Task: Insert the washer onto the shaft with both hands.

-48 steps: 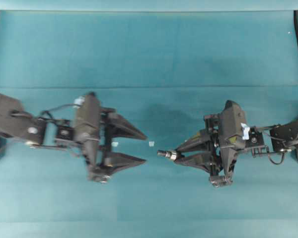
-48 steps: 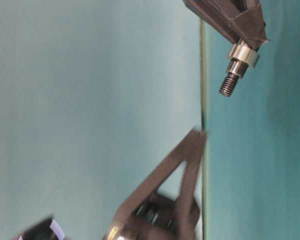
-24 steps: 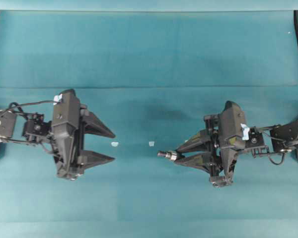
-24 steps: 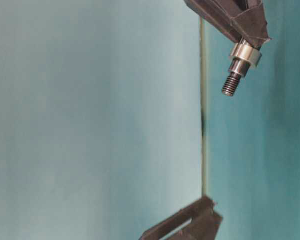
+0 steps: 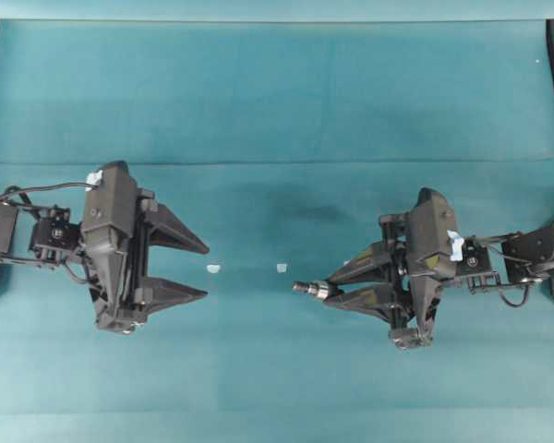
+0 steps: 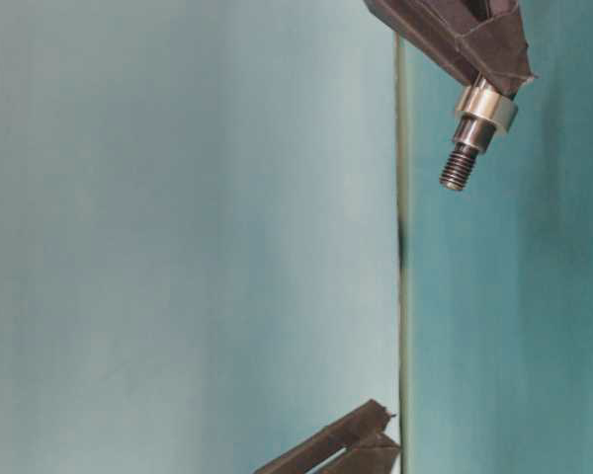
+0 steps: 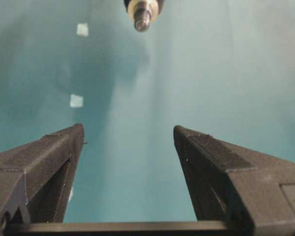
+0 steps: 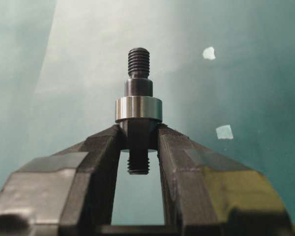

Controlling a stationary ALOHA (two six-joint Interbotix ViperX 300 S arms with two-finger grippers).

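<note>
Overhead view shows the shaft point(image 5: 307, 288) lying horizontal, its threaded end pointing toward the left gripper point(image 5: 201, 269). It is dark grey and stepped, with the silvery washer point(image 8: 138, 108) seated around it just ahead of the fingertips. The right gripper point(image 5: 333, 286) is clamped on the shaft above the teal table point(image 5: 277, 92). The left gripper stands wide apart, holding nothing, well apart from the shaft; two pale tape scraps point(image 5: 213, 269) lie between them

Silvery washer point(image 8: 138, 109) seated on dark, threaded shaft point(image 8: 138, 93), clamped off the table between right gripper point(image 8: 138, 142) fingertips, pointing toward table's left edge.
</note>
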